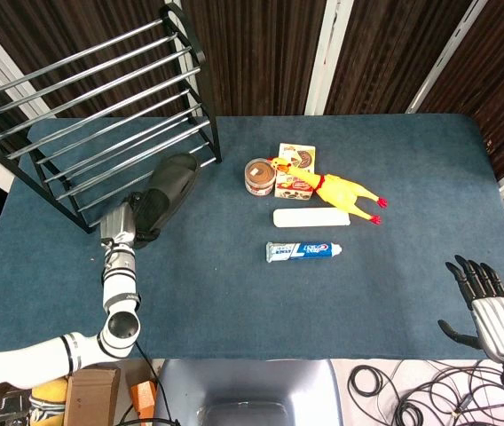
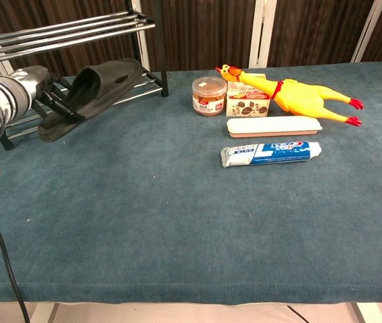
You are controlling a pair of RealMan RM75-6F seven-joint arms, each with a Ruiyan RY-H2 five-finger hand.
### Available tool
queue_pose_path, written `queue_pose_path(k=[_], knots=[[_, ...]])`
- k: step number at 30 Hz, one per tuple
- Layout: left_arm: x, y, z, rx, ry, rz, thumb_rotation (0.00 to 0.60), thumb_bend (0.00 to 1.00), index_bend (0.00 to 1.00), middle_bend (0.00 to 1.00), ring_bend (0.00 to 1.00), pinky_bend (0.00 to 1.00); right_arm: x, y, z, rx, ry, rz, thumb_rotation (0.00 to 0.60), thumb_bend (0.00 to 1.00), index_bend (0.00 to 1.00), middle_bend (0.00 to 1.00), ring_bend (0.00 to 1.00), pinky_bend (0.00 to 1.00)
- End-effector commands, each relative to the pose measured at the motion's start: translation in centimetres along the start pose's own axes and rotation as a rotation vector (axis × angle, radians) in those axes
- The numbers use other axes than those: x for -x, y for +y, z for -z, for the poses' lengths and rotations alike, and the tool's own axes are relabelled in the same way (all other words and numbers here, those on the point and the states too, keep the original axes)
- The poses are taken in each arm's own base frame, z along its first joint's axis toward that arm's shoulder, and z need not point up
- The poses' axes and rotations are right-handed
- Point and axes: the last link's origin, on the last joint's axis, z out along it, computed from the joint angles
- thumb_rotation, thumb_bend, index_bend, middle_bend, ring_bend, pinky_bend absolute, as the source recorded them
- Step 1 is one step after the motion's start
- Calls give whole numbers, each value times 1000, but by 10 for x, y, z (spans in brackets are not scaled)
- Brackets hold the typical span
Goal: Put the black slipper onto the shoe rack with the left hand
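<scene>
Blue table (image 1: 234, 284) | left hand (image 1: 123, 224) grips black slipper (image 1: 167, 185), toe aimed upper right, at shoe rack (image 1: 92, 115) edge | right hand (image 1: 487, 306) fingers spread, lower right

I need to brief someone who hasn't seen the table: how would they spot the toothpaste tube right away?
Start at the blue table and find the cluster of small things near its middle, right of the shoe rack. The toothpaste tube lies flat at the cluster's near edge, just in front of the white bar. It alone is blue and white with printed lettering.
</scene>
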Motion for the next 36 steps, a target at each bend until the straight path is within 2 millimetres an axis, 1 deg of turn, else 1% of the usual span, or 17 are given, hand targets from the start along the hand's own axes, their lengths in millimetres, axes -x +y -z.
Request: queue_pose_path(k=[1,6,10,14,18,25,30,33,36], knots=[[-11,8,-21,-83,30,19,600,325,459,692,695,837,0,0,0,0,1,-1,600,148,0,0,0,0],[-26,13,-37,-155,67,50,600,330,428,687,695,830,-2,1,1,2,7,-7,600,148,0,0,0,0],[-33,10,-50,-230,60,124,600,333,401,683,692,828,-5,3,2,1,15,-16,600,148,0,0,0,0],[-33,2,-62,-288,40,172,600,334,367,668,675,816,-8,5,5,1,25,-28,600,148,0,0,0,0],[-28,-4,-70,-307,53,145,600,347,341,657,666,808,-9,6,6,-2,25,-35,600,148,0,0,0,0],[-26,-5,-81,-308,103,172,600,370,278,629,644,787,-11,8,7,2,28,-39,600,148,0,0,0,0],[-20,-8,-87,-299,108,214,600,355,198,555,572,741,-12,10,8,6,27,-44,600,148,0,0,0,0],[-16,-8,-89,-294,96,225,600,353,139,484,494,673,-12,10,8,3,26,-46,600,148,0,0,0,0],[-15,-6,-91,-284,101,245,600,353,97,434,438,613,-12,9,8,-1,23,-47,600,148,0,0,0,0]])
